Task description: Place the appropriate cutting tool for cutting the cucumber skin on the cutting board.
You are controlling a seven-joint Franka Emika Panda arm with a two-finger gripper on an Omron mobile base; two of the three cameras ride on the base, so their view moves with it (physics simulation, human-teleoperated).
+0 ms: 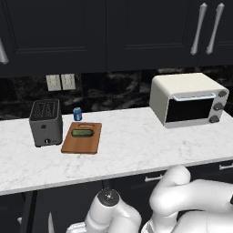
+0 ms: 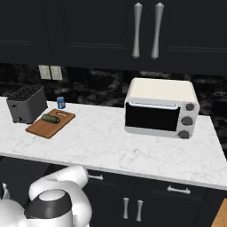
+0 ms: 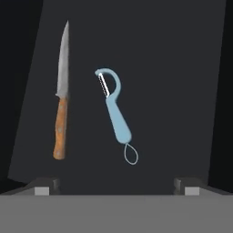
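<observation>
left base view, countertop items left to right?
toaster → cutting board with the cucumber on it → toaster oven. The blue can sits behind the board, overlapping it in x, so it is left out.

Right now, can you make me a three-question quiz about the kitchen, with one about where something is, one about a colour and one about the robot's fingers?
1. Where is the cucumber?
A. on the cutting board
B. inside the toaster oven
C. on top of the toaster

2. What colour is the peeler?
A. red
B. light blue
C. black

3. How are the robot's fingers?
A. shut on the knife
B. shut on the peeler
C. open, holding nothing

Answers:
1. A, the green cucumber lies on the brown board beside the toaster.
2. B, its handle and loop are light blue, next to the wooden-handled knife.
3. C, the two tips stand wide apart below both tools.
</observation>
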